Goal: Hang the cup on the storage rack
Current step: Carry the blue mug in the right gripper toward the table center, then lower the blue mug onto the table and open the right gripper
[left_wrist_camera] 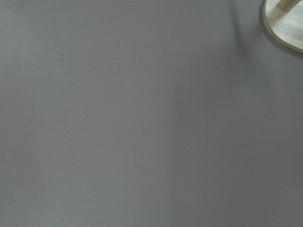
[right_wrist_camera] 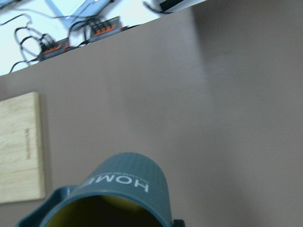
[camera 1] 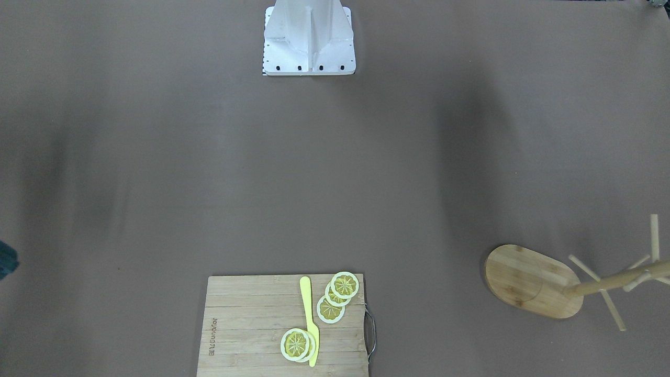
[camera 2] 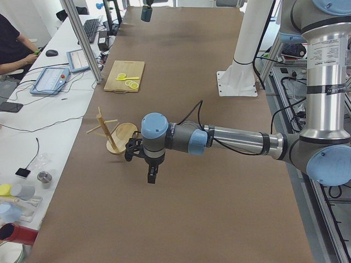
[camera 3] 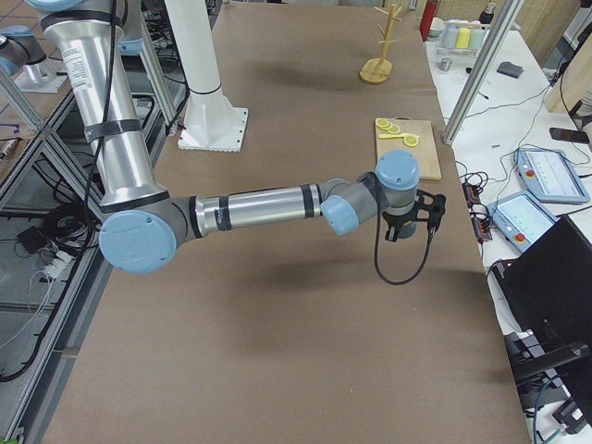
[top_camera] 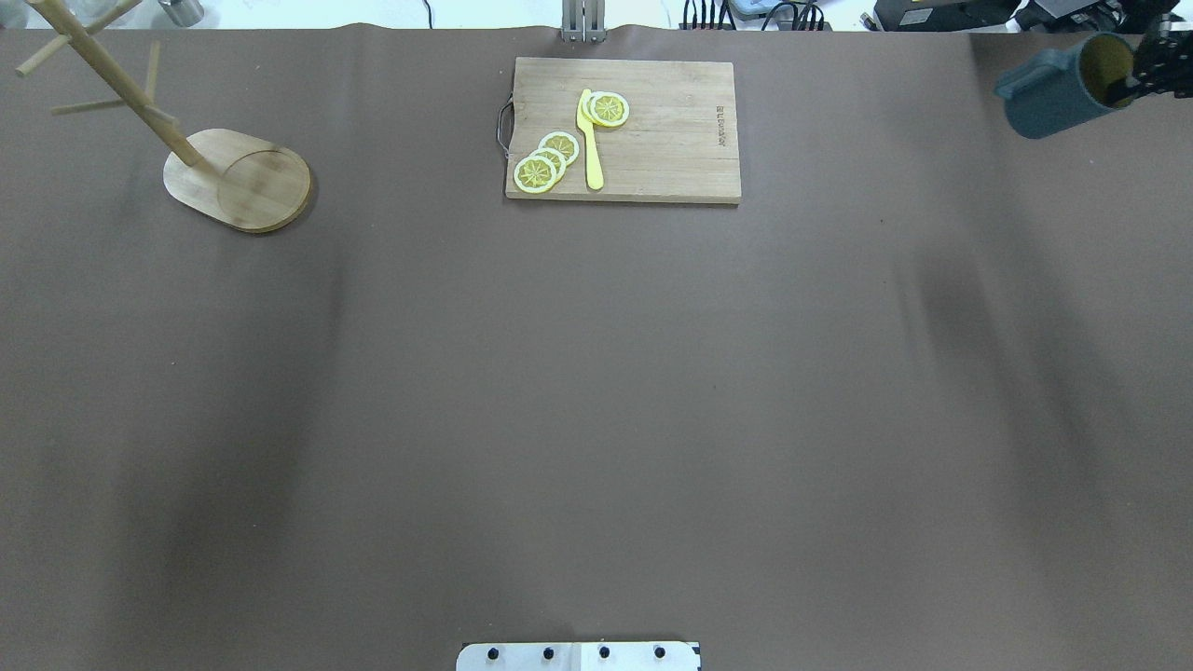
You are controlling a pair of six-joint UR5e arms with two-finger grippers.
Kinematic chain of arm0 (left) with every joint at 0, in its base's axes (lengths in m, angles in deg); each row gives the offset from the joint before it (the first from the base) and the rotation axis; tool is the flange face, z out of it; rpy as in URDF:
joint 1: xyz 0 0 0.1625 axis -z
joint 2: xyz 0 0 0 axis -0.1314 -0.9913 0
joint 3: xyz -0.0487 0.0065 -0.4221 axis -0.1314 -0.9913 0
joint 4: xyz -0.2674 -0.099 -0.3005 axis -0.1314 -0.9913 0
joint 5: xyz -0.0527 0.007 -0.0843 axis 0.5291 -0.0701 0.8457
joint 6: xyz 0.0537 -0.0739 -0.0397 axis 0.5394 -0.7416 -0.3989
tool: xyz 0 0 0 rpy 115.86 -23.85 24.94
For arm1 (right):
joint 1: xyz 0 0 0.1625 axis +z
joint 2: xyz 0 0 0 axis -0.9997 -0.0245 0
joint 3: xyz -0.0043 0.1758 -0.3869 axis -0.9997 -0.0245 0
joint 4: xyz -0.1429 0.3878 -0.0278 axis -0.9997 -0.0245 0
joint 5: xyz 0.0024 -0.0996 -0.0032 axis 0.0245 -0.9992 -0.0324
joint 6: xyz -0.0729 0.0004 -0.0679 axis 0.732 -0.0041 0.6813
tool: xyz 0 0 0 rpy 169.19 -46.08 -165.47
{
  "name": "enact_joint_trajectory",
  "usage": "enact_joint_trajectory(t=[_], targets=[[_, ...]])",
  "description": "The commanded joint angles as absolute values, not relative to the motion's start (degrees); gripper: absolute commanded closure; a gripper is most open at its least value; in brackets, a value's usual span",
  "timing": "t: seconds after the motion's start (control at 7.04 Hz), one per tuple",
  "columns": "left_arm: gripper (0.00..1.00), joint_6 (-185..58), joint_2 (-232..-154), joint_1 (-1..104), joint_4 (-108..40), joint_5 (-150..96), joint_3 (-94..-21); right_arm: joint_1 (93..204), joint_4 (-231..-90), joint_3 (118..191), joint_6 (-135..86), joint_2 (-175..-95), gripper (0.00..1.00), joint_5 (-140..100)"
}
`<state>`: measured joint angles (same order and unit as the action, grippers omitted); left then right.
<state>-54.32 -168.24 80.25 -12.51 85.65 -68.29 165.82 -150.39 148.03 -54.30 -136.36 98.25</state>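
The cup (top_camera: 1053, 93) is dangling by its rim in your right fingers (top_camera: 1142, 70), risking slipping before reaching the upper-left storage rack (top_camera: 238, 177); left fingers' opening, cannot tell.

On left arm (camera 2: 236, 141) and right arm (camera 3: 259, 202): silver tubes, grey joints, light-blue round caps (camera 2: 154, 126); black left gripper (camera 2: 152, 175); black looping wrist cable (camera 3: 378, 256); white flanged pedestal (camera 1: 309, 39) with black bolts (camera 1: 299, 67).

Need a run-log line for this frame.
right gripper: shut on cup rim | cup: tilted, at table end opposite storage rack | left gripper: near rack, state unclear | pegs: empty
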Motion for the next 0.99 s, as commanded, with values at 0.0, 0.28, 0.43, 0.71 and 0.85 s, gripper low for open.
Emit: enact_joint_trajectory(t=[0.0, 0.28, 0.43, 0.71, 0.85], targets=[[0.02, -54.4, -168.3, 80.3, -13.4, 85.7, -68.9, 151.1, -150.4, 150.0, -53.6, -127.6, 1.00, 94.1], [0.02, -54.4, -168.5, 80.3, -13.4, 85.7, -68.9, 136.8, -155.4, 149.6, -53.0, -116.9, 1.00, 85.6], [0.02, -54.4, -168.3, 80.3, -13.4, 85.7, -68.9, 131.6, -165.3, 149.5, -51.8, -110.4, 1.00, 79.8], [0.02, -54.4, -168.2, 80.3, -13.4, 85.7, -68.6, 124.7, -173.0, 145.8, -48.8, -105.3, 1.00, 70.9], [0.02, -54.4, -168.2, 80.3, -13.4, 85.7, -68.5, 124.0, -173.0, 144.6, -48.8, -105.0, 1.00, 70.4]])
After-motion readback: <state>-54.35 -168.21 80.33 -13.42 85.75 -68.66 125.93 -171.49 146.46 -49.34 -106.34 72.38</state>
